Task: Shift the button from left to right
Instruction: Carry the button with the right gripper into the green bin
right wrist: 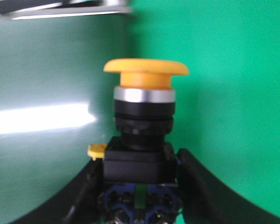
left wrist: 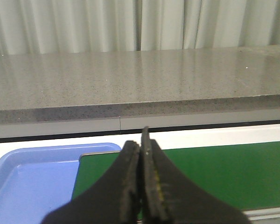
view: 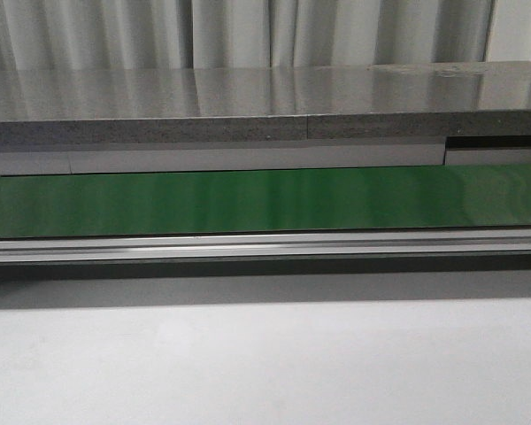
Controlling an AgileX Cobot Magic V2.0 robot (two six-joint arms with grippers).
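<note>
The button (right wrist: 144, 74) has a yellow-orange cap, a silver ring and a black boxy body with a small green mark. It shows only in the right wrist view, over the green belt (right wrist: 224, 70). My right gripper (right wrist: 139, 164) is shut on its black body, one finger against each side. My left gripper (left wrist: 141, 142) is shut and empty, over the end of the green belt (left wrist: 224, 172) beside a blue tray (left wrist: 28, 177). Neither gripper nor the button shows in the front view.
The green conveyor belt (view: 265, 202) runs across the front view behind an aluminium rail (view: 265, 244). A grey speckled counter (view: 248, 111) lies beyond it, with curtains behind. A white table surface (view: 265, 363) lies in front.
</note>
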